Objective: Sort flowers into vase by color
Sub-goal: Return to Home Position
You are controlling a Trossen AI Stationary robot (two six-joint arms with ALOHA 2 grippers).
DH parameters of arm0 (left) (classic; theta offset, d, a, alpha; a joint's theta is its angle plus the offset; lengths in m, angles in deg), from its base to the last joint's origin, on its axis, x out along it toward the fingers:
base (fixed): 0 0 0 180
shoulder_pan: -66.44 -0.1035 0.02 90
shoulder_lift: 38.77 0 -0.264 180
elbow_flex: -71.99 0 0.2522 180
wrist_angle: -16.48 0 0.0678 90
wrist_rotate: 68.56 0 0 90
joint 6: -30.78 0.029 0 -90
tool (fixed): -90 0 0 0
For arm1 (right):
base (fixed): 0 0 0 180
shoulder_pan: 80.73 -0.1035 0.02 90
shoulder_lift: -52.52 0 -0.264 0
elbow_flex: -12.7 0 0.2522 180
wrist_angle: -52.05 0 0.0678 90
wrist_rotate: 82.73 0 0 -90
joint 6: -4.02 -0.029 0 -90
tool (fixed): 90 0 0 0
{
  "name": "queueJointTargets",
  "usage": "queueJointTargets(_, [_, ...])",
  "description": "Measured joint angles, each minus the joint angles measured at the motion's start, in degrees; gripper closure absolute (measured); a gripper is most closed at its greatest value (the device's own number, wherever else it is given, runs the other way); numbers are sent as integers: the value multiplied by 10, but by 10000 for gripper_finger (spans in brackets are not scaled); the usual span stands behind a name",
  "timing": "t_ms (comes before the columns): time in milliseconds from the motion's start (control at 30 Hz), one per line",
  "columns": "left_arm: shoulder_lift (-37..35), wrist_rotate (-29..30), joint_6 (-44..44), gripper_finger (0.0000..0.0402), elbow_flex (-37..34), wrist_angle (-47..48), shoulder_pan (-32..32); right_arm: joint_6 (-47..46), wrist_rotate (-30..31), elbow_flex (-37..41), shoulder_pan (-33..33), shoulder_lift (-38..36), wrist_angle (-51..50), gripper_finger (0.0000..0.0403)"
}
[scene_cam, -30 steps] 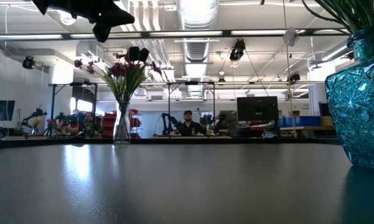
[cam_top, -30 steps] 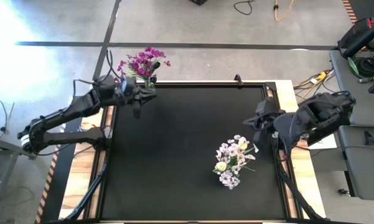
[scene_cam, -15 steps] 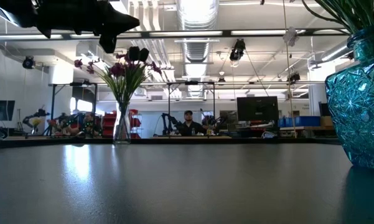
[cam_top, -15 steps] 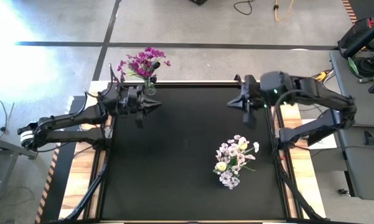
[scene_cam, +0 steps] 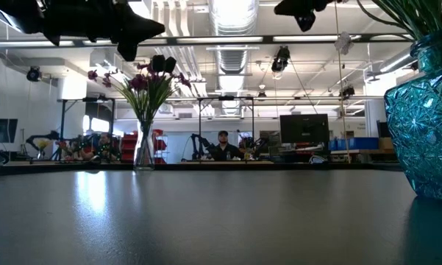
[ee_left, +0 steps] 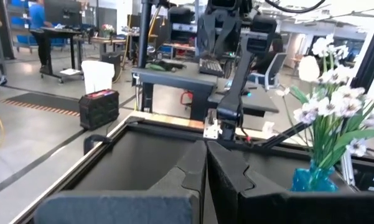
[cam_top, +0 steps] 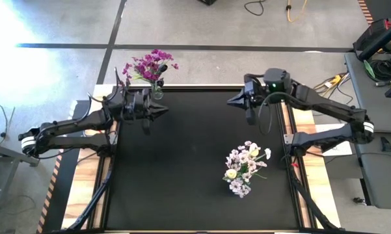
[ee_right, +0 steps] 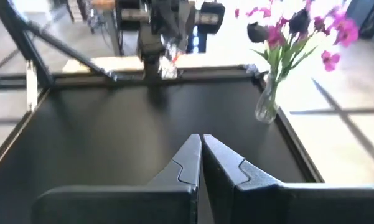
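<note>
Left gripper (cam_top: 161, 112) and right gripper (cam_top: 231, 102) are pressed together, empty. The left gripper hangs just beside the clear vase (cam_top: 156, 93); a stray swing could possibly topple it.

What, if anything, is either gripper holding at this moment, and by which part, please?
Nothing is held. The left gripper and the right gripper are both shut and empty, raised over the far side of the table.

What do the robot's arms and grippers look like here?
The left arm and right arm are matte black: slim tubular links, bulkier rounded joints. The left gripper and right gripper each end in two flat dark fingers with stepped inner edges. A green light glows on the right arm's wrist; a thin cable loops beside it.
</note>
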Motion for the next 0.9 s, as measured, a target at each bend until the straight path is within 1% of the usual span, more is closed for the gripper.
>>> queueJointTargets(133, [-1, 1, -3, 402, -26, -17, 0, -14, 6, 81, -1, -36, 86, 394])
queueJointTargets(233, [-4, 1, -13, 402, -60, -46, 0, -43, 13, 159, 2, -57, 152, 394])
queueJointTargets(300, [-10, 1, -16, 402, -79, -66, 1, -63, 17, 212, 2, -67, 216, 394])
queueJointTargets(367, [-18, 1, -17, 402, -87, -71, 2, -82, 19, 258, 0, -73, 281, 394])
queueJointTargets(433, [-27, 2, -17, 402, -92, -69, 6, -94, 23, 295, -5, -78, 317, 394])
queueJointTargets(500, [-38, 4, -11, 402, -97, -71, 14, -93, 59, 321, -20, -90, 321, 394])
queueJointTargets(600, [-53, 40, -9, 402, -116, -71, 35, -86, 117, 353, -50, -118, 324, 394])
queueJointTargets(667, [-61, 67, -3, 402, -135, -70, 55, -85, 143, 376, -72, -141, 323, 394])
queueJointTargets(733, [-68, 95, -1, 402, -158, -87, 74, -86, 154, 403, -87, -166, 324, 394])
queueJointTargets(800, [-75, 116, 3, 402, -179, -106, 87, -99, 150, 428, -89, -189, 323, 394])
queueJointTargets(900, [-99, 136, 10, 402, -205, -110, 95, -104, 139, 465, -88, -227, 323, 394])
